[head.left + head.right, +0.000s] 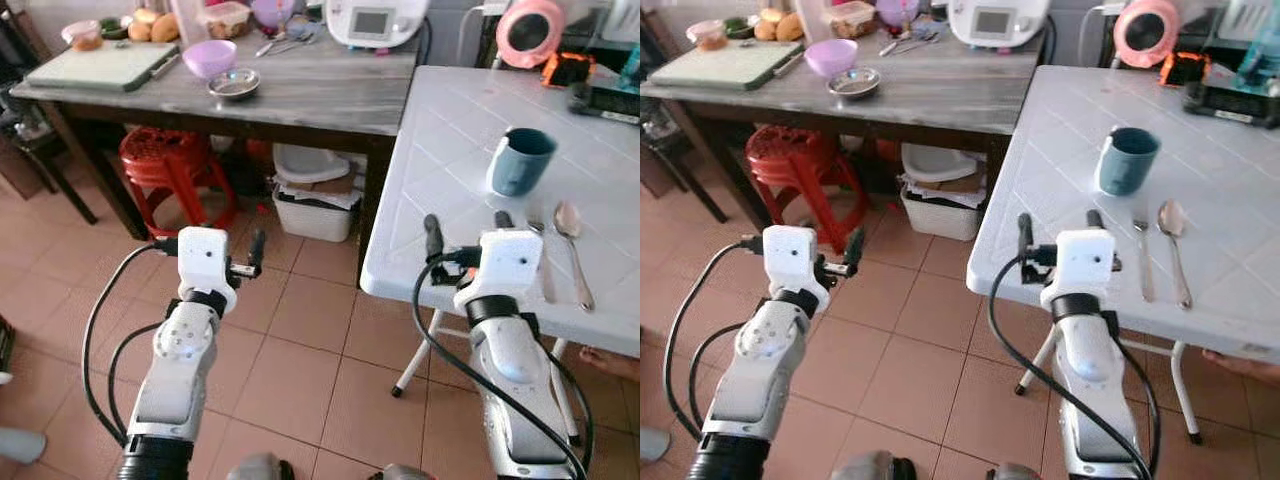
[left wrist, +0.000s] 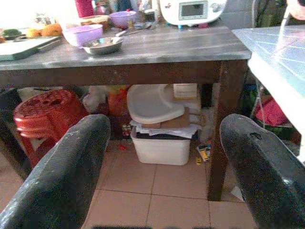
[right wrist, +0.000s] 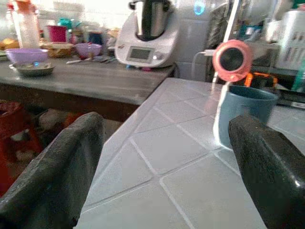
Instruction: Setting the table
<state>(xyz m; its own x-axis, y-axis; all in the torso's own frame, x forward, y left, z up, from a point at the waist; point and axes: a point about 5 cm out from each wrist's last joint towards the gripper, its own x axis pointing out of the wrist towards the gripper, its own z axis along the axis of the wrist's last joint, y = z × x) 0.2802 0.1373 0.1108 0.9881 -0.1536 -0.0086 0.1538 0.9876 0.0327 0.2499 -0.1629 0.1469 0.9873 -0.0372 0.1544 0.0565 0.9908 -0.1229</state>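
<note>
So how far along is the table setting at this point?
Partly done: a blue cup, fork and spoon already lie on the white table. Both the left gripper and right gripper are open and empty. The bowls remain on the wooden table.

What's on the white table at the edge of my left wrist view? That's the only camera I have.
Observer: A blue mug stands upright on it.
Operator: Any cutlery laid?
Observer: Yes, a fork and a spoon lie side by side, nearer the robot than the mug.
Operator: And the right gripper?
Observer: The right gripper is open and empty at the white table's near edge, left of the fork.
</note>
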